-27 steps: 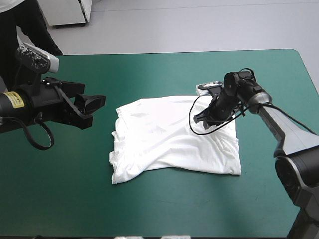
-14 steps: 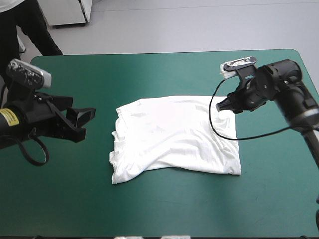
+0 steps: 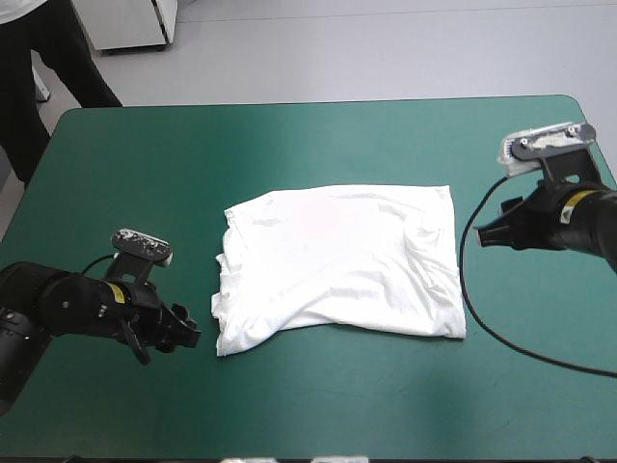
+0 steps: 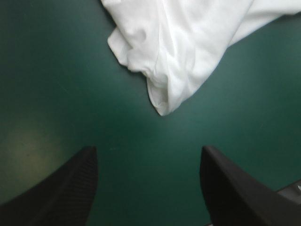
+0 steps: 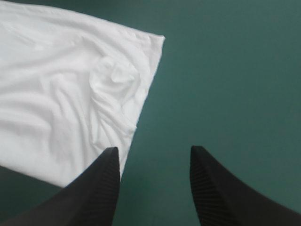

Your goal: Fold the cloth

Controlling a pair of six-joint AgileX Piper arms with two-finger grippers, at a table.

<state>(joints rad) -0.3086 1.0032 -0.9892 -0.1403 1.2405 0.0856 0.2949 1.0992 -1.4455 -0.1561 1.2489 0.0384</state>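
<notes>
Shows T-shirt (image 3: pixel 337 265) lying as a rough rectangle, mostly flat but rumpled, at the middle of the teal-green bench (image 3: pixel 289 145), touched by nothing. Puts left jaws open and empty, well above the bench just off the shirt's near left corner, with that corner ahead of the gap and not yet reached. Puts right jaws open and empty too, off the shirt's right edge near its far right corner. Looks like set-up for a two-corner pick, with this fold not begun.

Watch for:
- pinching only the top layer at the bunched near left corner, leaving the lower layer behind and skewing the fold
- closing short of the hem and grabbing air
- scraping the bench on the way in
- lifting unevenly from diagonal corners, dragging the whole shirt sideways
</notes>
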